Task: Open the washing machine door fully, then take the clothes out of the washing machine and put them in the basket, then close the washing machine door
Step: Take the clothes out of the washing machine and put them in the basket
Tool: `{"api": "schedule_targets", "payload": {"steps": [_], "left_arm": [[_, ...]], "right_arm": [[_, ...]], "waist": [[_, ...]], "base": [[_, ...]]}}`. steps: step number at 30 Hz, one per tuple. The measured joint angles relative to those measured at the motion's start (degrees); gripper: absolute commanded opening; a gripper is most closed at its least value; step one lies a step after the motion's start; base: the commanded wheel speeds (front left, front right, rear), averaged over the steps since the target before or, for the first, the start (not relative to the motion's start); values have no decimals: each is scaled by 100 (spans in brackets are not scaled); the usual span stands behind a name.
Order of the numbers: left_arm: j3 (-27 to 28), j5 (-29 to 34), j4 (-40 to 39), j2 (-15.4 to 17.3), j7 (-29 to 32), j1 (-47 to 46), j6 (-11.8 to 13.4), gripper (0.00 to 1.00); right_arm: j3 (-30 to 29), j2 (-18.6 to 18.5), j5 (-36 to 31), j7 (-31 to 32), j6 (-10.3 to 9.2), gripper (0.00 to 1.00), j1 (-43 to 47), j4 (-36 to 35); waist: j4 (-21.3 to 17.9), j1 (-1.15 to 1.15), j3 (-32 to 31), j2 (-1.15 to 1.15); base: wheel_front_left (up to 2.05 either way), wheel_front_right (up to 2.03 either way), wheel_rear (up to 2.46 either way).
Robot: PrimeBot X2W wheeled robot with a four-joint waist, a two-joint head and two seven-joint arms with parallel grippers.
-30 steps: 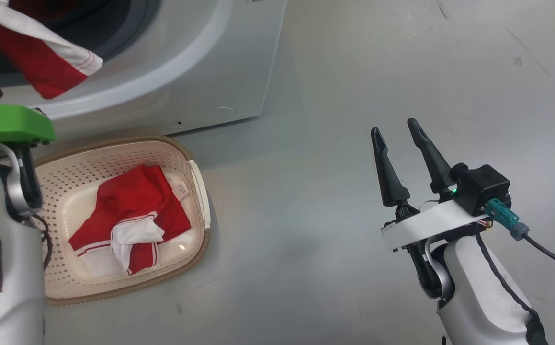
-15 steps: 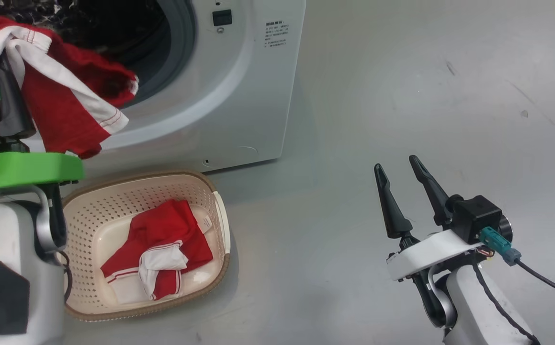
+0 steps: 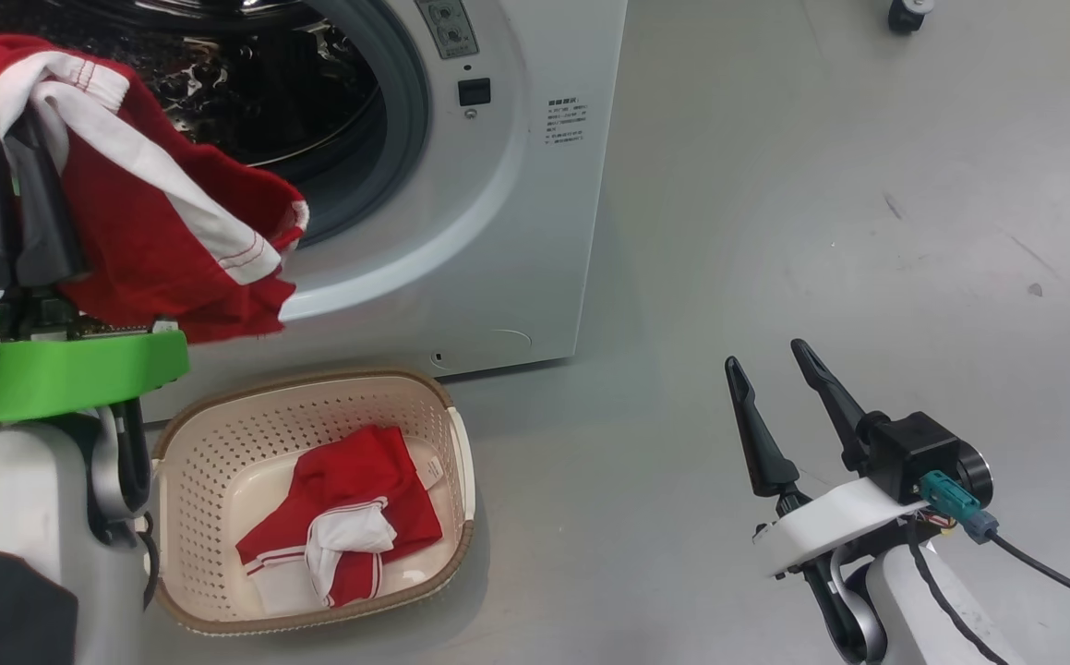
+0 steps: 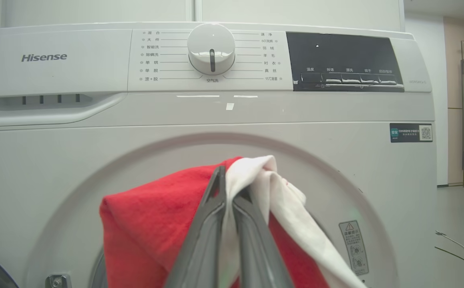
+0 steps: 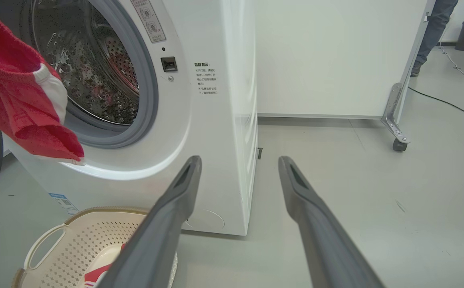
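Half done with the unloading, judging by the lay of things. Pinching the held garment (image 3: 156, 240) in the left gripper (image 4: 229, 184), fingers pressed together on a bunched fold where red meets white. Carrying it before the mouth of the washing machine (image 3: 516, 231), higher than the basket (image 3: 221, 434); unable to tell whether directly over it. Noting the second garment (image 3: 350, 503) lying crumpled on the basket's bottom, towards its right wall. Finding the basket standing on the floor (image 3: 775, 185), just beside the machine's front lower edge. Holding the right gripper (image 3: 764, 353) over bare floor, well apart from the machine's right corner, fingers spread wide and gripping nothing.

Judging the fabric light, soft and limp: draping over the fingers in loose flaps, neither fragile nor slippery. Rating a gathered fold near the middle as the sound place to grip; expecting a hold at a hem to be leaving a long tail trailing. Flagging the hanging flap as liable to be snagging on the basket's rim during lowering. Seeing reddish glints inside the drum (image 5: 95, 80); unable to tell fabric from reflection.
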Motion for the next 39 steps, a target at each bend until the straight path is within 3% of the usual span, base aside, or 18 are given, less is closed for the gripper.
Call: {"api": "schedule_targets", "payload": {"steps": [9,20,39], "left_arm": [[-111,40,-523,-85,0,387,32,0],[-356,-5,-594,-234,190,1039,85,0],[-615,-412,799,-316,391,1493,134,0]], "right_arm": [[44,7,-25,0,1,100,119,-9],[15,-1,-43,0,0,100,174,-163],[30,-8,-101,0,15,100,-13,-510]], "waist": [[138,0,-109,0],[192,0,72,0],[109,0,957,0]], "base": [[0,0,0],[0,0,0],[0,0,0]]}}
